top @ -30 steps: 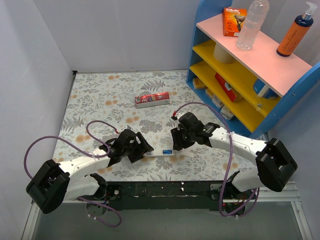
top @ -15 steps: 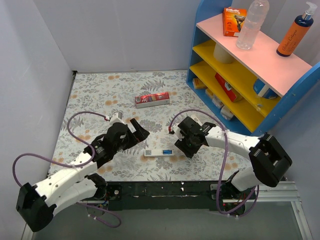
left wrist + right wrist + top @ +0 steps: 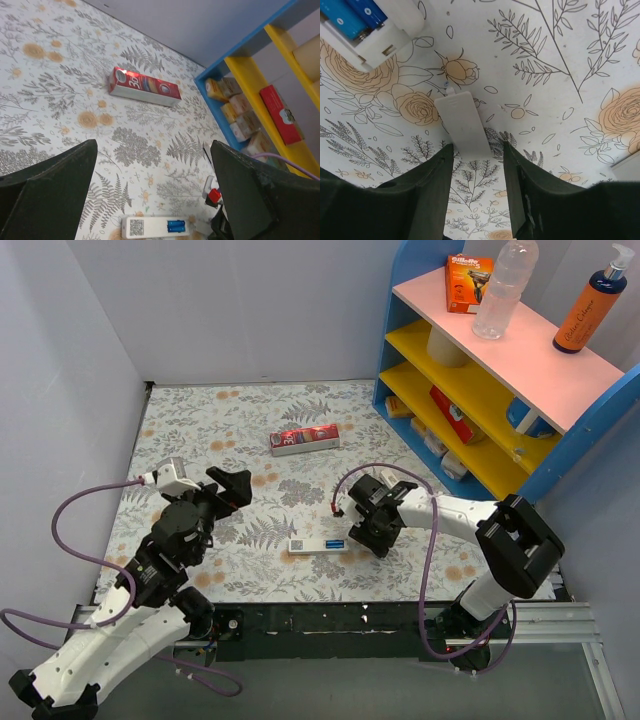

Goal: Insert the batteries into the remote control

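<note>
Two sets; left fingers [image 3: 50, 200] spread wide, empty; right fingers [image 3: 395, 200] half-spread, straddling white cover [image 3: 462, 122]

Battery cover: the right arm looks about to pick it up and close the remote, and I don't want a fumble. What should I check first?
1. Batteries seated in the remote control bay: ok, two blue cells side by side.
2. Battery cover off, lying flat beside the remote: ok.
3. Right gripper straddling the cover's end: ok.
4. Firm clamp on the cover: cannot tell.
5. Left gripper open, raised clear of the remote: ok.
6. Red carton out of the way: ok.
</note>
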`<act>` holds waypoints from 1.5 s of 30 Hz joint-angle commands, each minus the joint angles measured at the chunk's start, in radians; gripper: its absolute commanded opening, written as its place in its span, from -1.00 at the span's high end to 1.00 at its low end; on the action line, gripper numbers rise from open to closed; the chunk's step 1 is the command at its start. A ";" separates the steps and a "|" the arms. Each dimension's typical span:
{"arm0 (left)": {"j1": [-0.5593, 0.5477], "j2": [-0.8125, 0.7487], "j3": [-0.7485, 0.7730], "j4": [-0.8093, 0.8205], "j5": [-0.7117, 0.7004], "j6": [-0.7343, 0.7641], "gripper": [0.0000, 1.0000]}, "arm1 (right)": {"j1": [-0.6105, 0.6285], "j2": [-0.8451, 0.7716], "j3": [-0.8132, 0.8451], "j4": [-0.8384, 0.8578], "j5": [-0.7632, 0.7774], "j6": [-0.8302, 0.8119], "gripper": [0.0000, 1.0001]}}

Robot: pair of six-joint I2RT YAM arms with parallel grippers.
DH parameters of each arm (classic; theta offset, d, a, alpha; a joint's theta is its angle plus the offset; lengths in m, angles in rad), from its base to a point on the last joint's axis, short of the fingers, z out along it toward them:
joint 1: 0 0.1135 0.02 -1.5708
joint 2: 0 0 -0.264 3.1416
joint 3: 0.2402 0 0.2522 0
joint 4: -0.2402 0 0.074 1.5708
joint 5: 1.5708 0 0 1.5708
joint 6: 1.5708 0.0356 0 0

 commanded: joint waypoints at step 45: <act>0.100 -0.019 -0.097 0.114 -0.160 0.165 -0.97 | 0.143 0.128 0.334 -0.127 0.087 -0.150 0.33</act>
